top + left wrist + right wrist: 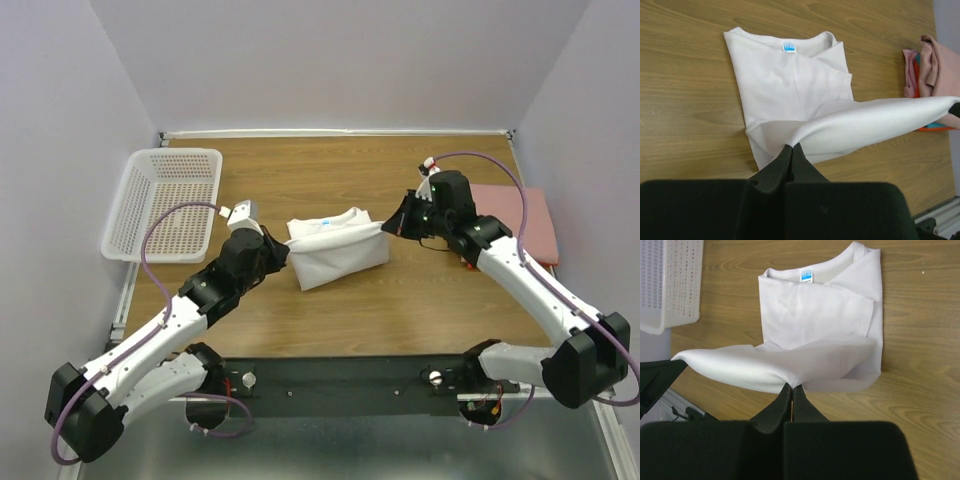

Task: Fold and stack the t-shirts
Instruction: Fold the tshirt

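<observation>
The white t-shirt [335,250] lies partly folded at the table's middle, its collar with a blue tag [789,47] toward the far side. My left gripper [280,250] is shut on the shirt's lower left corner [790,145]. My right gripper [390,228] is shut on the lower right corner [792,385]. The hem is stretched taut between them, lifted over the shirt body [815,310]. The dusty pink folded shirt [520,222] lies at the right edge, on thin red-orange and blue ones [930,126].
A white perforated basket [165,200] stands at the far left and shows in the right wrist view [667,285]. The table's metal front rail [340,385] runs between the arm bases.
</observation>
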`<action>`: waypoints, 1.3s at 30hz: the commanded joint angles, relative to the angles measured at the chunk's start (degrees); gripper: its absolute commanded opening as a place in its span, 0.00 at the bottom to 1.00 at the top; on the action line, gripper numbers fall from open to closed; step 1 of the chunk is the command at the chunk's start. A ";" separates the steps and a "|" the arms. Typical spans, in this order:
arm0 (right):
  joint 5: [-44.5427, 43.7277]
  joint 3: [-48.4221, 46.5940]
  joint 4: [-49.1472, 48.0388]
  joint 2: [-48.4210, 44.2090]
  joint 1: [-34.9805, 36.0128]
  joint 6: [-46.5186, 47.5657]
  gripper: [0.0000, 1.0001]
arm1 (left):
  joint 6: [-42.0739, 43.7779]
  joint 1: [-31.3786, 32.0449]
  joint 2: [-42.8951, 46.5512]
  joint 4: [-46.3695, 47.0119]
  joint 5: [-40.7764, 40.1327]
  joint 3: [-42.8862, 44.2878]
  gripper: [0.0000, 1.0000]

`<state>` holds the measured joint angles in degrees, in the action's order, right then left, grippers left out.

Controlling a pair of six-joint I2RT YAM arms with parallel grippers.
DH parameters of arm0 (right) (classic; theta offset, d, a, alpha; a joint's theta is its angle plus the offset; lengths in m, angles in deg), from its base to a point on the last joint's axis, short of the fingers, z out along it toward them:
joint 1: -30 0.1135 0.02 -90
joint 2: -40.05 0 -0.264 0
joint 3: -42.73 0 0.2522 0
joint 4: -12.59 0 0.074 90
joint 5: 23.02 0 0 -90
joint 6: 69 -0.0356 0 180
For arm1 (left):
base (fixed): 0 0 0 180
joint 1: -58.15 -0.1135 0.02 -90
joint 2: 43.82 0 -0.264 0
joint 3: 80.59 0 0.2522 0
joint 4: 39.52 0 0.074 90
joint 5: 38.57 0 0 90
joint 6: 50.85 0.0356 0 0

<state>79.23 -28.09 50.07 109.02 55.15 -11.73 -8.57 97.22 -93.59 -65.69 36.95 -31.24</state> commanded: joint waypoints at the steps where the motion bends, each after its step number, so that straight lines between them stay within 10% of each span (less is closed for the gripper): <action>1: -5.57 -4.55 0.09 3.36 0.17 1.79 0.00 | 4.21 -4.08 -2.16 4.65 3.22 1.23 0.00; 39: -6.89 -29.51 -1.84 44.40 -5.02 5.05 0.01 | 15.99 -20.26 -48.04 10.56 10.70 26.80 0.00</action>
<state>72.33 -55.19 48.45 151.14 51.21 -7.45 5.48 78.05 -139.69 -54.36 47.64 -6.58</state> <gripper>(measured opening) 0.009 0.005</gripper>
